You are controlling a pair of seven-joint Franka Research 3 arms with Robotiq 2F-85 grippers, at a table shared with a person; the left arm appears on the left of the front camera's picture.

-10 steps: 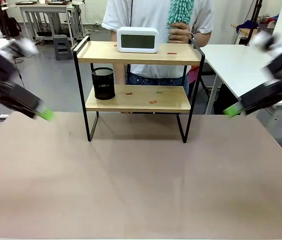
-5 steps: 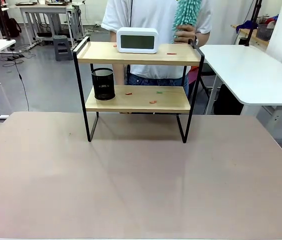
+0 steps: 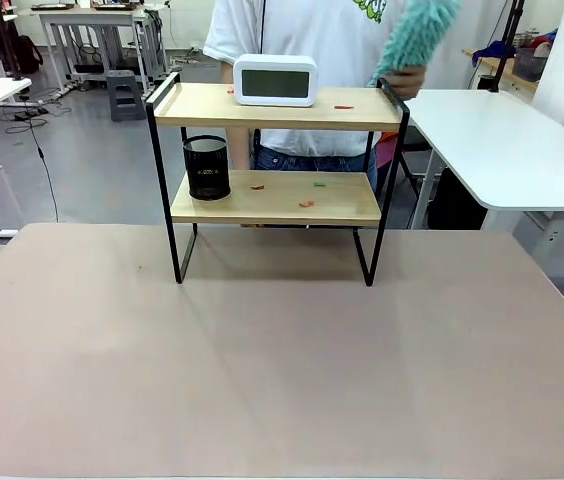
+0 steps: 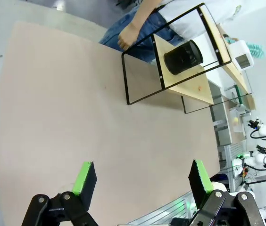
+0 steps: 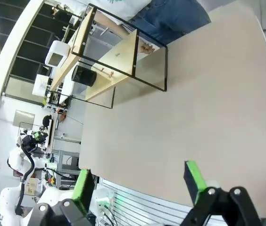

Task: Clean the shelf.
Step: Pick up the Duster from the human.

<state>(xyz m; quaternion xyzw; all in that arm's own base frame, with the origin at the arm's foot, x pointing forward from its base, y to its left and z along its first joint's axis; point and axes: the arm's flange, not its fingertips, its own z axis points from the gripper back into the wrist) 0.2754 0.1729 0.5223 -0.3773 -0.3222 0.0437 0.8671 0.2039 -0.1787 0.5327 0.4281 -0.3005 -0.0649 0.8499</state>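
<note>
Shelf (image 3: 362,207) stands at the far edge of the surface (image 3: 282,380), long axis running left-right, centred between the arms. Left end effector (image 4: 141,173) and right end effector (image 5: 137,178) both hang over the near side, fingers wide apart, holding nothing, well apart from the shelf; neither clearly nearer. Person's hand (image 3: 402,78) with teal duster (image 3: 420,35) is just beside the top board's right end, so the sweep probably starts there; scraps (image 3: 306,203) lie on both boards.
</note>
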